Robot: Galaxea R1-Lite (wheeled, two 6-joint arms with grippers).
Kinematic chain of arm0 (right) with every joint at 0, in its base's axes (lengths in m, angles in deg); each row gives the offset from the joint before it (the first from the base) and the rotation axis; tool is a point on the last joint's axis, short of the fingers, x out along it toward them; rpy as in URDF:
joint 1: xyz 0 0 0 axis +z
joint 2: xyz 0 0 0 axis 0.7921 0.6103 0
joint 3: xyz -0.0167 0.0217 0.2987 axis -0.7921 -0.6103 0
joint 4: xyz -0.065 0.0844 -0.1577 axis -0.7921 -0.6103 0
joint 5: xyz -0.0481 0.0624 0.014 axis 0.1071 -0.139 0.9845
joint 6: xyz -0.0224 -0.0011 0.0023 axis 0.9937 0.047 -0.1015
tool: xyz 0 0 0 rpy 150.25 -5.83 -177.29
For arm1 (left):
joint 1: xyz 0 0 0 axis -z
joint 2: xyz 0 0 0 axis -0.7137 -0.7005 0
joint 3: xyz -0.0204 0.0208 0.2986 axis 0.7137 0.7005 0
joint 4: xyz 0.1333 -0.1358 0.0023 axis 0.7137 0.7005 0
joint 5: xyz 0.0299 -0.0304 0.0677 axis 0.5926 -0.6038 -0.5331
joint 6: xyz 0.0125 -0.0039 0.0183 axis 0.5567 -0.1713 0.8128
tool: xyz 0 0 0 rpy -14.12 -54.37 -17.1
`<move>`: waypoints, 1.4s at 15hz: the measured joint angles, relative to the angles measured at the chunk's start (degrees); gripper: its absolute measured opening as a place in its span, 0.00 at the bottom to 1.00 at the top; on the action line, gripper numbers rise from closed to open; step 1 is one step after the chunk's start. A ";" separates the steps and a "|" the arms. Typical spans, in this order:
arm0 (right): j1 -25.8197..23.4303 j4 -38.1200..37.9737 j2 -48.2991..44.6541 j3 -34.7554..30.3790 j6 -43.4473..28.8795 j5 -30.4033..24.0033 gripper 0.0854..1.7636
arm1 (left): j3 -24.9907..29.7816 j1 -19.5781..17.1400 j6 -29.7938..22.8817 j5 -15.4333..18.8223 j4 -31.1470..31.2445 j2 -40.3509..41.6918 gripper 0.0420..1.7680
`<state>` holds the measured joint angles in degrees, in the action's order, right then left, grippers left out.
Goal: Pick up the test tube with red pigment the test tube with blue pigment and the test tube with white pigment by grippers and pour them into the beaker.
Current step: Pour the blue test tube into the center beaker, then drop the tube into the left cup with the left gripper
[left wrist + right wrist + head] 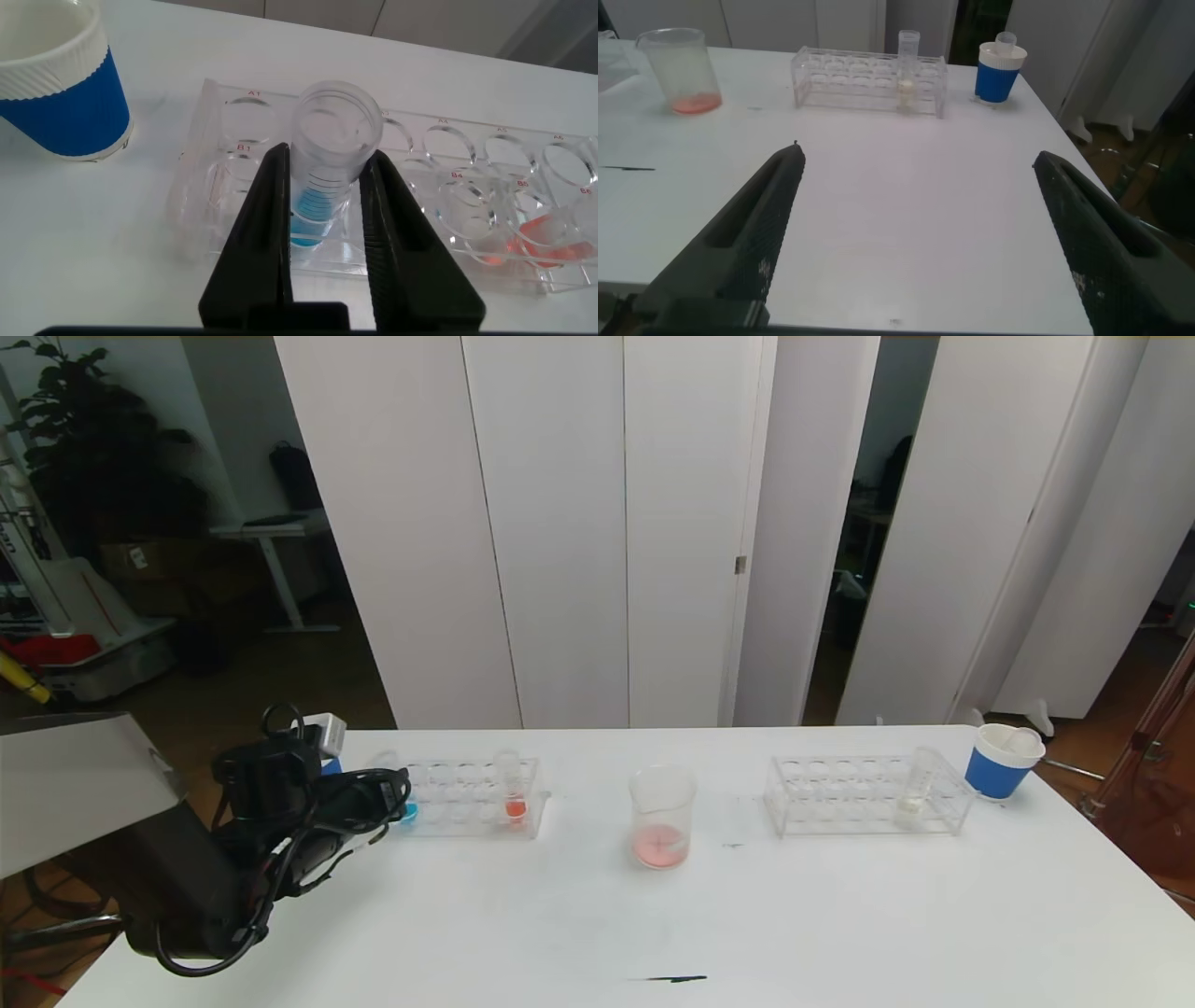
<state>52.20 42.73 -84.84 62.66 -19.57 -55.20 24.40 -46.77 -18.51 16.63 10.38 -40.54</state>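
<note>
Now left gripper [325, 201] fingers pinch the test tube with blue pigment [327, 159] beside "B1".

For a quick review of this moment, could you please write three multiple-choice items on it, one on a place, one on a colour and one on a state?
1. Where does the white tube stand?
A. In the rack nearer the robot's right
B. In the beaker
C. In a paper cup

2. What colour is the liquid in the beaker?
A. Blue
B. Pinkish red
C. Green

3. How do the left gripper fingers stand to the blue tube?
A. Far off it
B. Lifting it over the beaker
C. One on each side of it, while it sits in its rack

Answers: 1 A, it stands near the end of the right rack closest to the cup. 2 B, a shallow pinkish red layer lies at the bottom. 3 C, the left wrist view shows the fingers flanking the tube in its hole.
</note>
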 joint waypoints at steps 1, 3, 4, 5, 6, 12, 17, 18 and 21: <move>-0.02 0.02 0.00 0.00 0.00 0.01 0.99 | 0.11 0.00 -0.05 0.11 0.05 0.11 0.33; 0.00 0.00 0.00 0.00 0.00 0.01 0.99 | 0.16 0.07 -0.02 0.11 0.05 0.27 0.30; 0.00 0.02 0.00 0.00 0.00 0.01 0.99 | 0.13 0.18 -0.02 0.10 0.02 0.35 0.30; 0.00 0.02 0.00 0.00 -0.01 0.01 0.99 | 0.02 0.38 -0.02 0.05 0.02 0.44 0.30; 0.00 0.02 0.00 0.00 0.00 0.01 0.99 | -0.06 0.52 -0.02 0.05 0.00 0.51 0.30; 0.00 0.02 0.00 0.00 -0.01 0.00 0.99 | -0.23 1.07 0.09 0.13 0.07 1.12 0.30; 0.00 0.02 0.00 0.00 -0.01 0.04 0.99 | -0.39 1.07 0.48 0.57 0.18 3.68 0.30; 0.00 0.02 0.00 0.00 0.00 0.01 0.99 | -0.45 1.07 0.54 0.60 0.16 4.32 0.30; 0.00 0.02 0.00 0.00 0.00 0.01 0.99 | -1.05 0.96 0.67 1.05 0.35 6.63 0.31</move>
<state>52.20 42.76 -84.84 62.66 -19.57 -55.18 23.36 -45.80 -17.84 17.67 10.73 -33.91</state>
